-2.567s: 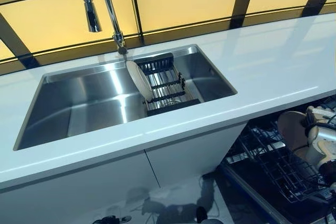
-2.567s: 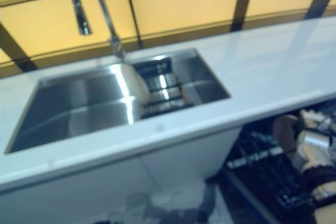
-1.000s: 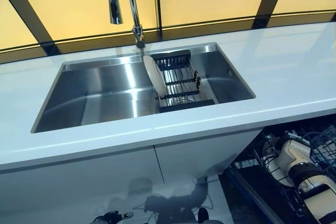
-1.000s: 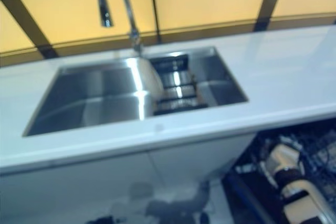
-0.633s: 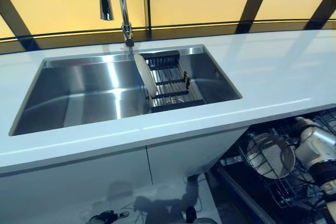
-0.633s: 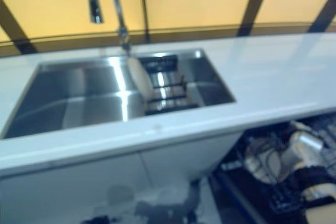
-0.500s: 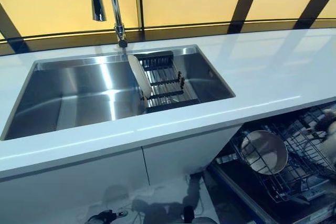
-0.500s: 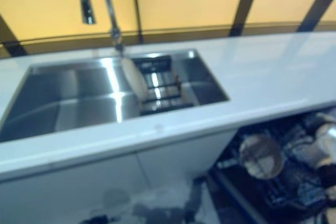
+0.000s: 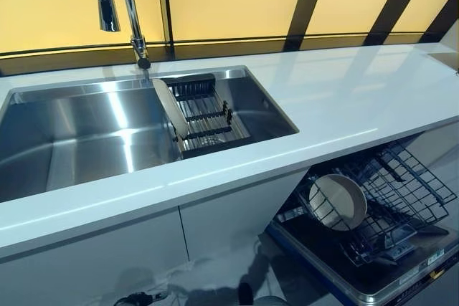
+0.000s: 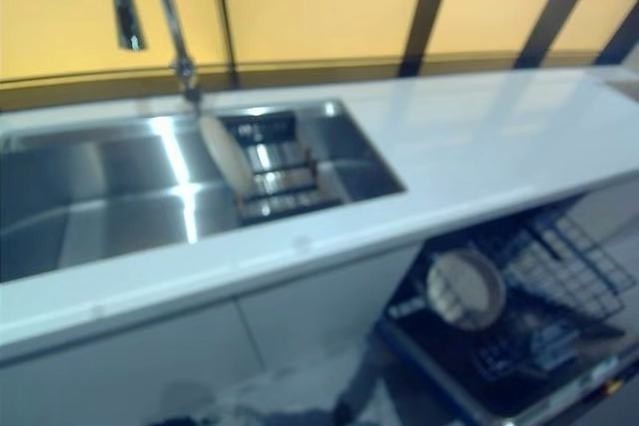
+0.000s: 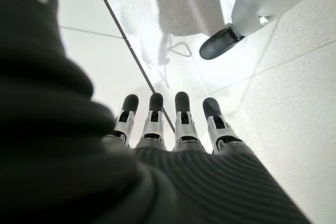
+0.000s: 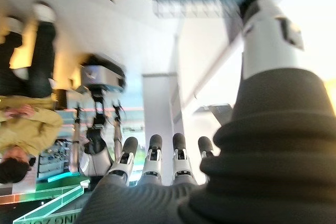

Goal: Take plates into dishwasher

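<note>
One pale plate [image 9: 171,109] stands on edge against the black dish rack [image 9: 209,117] inside the steel sink [image 9: 72,134]. A second round plate [image 9: 338,202] leans upright in the pulled-out wire rack of the dishwasher [image 9: 401,191] at the lower right. Only my left hand shows in the eye views, at the bottom edge. My left hand [image 11: 181,124] appears also in the left wrist view, fingers straight over the pale floor, holding nothing. My right hand [image 12: 152,161] shows in the right wrist view with straight, empty fingers.
A tall faucet [image 9: 129,12] rises behind the sink. The white countertop [image 9: 344,98] runs right above the open dishwasher. White cabinet doors [image 9: 143,249] sit below the sink. A person [image 12: 21,124] stands in the room in the right wrist view.
My right hand has drawn away from the plate in the dishwasher rack and left the eye views. The plate stays in the rack. The camera has turned to the right.
</note>
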You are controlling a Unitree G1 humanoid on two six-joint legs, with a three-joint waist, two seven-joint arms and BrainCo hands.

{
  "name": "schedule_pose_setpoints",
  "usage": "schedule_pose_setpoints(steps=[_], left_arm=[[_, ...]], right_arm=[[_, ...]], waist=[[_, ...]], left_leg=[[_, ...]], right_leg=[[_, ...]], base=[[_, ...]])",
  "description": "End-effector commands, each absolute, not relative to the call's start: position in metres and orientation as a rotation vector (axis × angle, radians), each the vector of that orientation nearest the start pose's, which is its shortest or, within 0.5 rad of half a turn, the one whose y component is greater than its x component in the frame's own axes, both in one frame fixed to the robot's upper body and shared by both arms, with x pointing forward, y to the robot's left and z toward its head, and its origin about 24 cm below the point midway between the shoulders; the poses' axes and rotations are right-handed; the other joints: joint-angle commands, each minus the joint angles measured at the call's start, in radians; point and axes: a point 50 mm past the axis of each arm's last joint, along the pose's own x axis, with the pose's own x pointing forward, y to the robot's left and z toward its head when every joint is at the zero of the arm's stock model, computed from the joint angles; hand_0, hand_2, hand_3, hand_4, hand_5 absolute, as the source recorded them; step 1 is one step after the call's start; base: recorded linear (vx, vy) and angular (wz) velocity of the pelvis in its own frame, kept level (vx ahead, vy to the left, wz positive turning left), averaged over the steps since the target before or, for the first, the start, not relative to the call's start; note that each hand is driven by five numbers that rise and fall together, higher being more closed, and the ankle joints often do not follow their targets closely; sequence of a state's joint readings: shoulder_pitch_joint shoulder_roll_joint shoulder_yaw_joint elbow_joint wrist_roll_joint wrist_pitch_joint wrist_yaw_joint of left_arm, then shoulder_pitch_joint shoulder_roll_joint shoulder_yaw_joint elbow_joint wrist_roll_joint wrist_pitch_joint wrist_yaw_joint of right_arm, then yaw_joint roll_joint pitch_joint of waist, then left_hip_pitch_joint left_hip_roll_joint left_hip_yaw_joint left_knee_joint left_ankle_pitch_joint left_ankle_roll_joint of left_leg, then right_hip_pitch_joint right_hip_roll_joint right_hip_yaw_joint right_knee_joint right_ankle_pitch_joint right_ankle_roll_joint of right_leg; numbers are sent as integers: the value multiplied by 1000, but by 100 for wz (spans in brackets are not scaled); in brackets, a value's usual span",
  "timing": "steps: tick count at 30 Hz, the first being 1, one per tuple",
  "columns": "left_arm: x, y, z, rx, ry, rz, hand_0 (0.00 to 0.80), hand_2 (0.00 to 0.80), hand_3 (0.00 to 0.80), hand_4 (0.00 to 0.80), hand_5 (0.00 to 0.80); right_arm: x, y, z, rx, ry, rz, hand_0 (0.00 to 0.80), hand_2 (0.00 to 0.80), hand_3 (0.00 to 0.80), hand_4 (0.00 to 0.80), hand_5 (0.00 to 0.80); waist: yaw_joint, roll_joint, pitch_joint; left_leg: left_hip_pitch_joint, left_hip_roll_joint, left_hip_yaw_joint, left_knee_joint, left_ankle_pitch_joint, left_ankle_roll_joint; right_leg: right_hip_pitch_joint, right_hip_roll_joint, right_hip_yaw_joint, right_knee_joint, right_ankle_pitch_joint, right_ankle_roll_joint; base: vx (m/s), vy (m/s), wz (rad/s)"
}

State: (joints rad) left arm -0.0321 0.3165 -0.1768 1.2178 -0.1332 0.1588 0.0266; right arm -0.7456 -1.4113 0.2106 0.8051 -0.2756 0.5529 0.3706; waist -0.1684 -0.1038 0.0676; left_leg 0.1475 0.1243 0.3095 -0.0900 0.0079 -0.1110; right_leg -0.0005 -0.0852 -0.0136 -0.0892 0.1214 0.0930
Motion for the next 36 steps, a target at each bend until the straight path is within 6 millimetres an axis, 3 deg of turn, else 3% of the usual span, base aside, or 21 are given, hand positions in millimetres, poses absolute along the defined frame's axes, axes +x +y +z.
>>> schedule_pose_setpoints(steps=[1, 4, 8, 13, 17, 23, 36], left_arm=[[97, 288, -145, 352, 1313, 215, 0, 0, 0, 0, 0], [94, 288, -145, 347, 1314, 214, 0, 0, 0, 0, 0], [89, 282, -148, 328, 1325, 204, 0, 0, 0, 0, 0], [83, 276, -151, 311, 1340, 208, 0, 0, 0, 0, 0], [79, 276, -152, 298, 1350, 234, 0, 0, 0, 0, 0], [76, 278, -152, 300, 1349, 264, 0, 0, 0, 0, 0], [89, 284, -145, 290, 1274, 268, 0, 0, 0, 0, 0]], right_arm=[[238, -457, 345, -1218, 420, -881, 0, 0, 0, 0, 0], [267, -405, 387, -1391, 91, -812, 0, 0, 0, 0, 0], [284, -352, 418, -1617, -188, -769, 0, 0, 0, 0, 0], [294, -291, 429, -2035, -516, -658, 0, 0, 0, 0, 0], [298, -251, 425, -2278, -727, -530, 0, 0, 0, 0, 0], [301, -212, 417, -2380, -857, -405, 0, 0, 0, 0, 0], [307, -178, 418, -2401, -899, -341, 0, 0, 0, 0, 0]], waist=[[67, -60, -8], [90, -56, -11], [118, -46, -20], [160, -44, -27], [187, -45, -23], [224, -60, -1], [267, -45, 114]], left_leg=[[15, -5, -60, 3, -38, 45], [6, -10, -86, 3, -34, 43], [-9, -16, -124, 3, -30, 44], [-31, -20, -166, 3, -21, 43], [-55, -20, -198, 3, -11, 40], [-97, -18, -237, 3, 9, 34], [-213, -24, -292, 3, 54, 25]], right_leg=[[31, -28, -32, 2, -6, 70], [37, -31, -48, 2, -15, 68], [48, -36, -78, 2, -29, 66], [55, -44, -123, 2, -39, 69], [54, -49, -152, 2, -42, 71], [42, -49, -187, 2, -40, 72], [-28, -53, -219, 2, -27, 68]], base=[[6, 1, 5], [-1, 3, 10], [19, 2, 19], [32, -14, 36], [40, -12, 28], [21, -19, 24], [-61, -8, 15]])
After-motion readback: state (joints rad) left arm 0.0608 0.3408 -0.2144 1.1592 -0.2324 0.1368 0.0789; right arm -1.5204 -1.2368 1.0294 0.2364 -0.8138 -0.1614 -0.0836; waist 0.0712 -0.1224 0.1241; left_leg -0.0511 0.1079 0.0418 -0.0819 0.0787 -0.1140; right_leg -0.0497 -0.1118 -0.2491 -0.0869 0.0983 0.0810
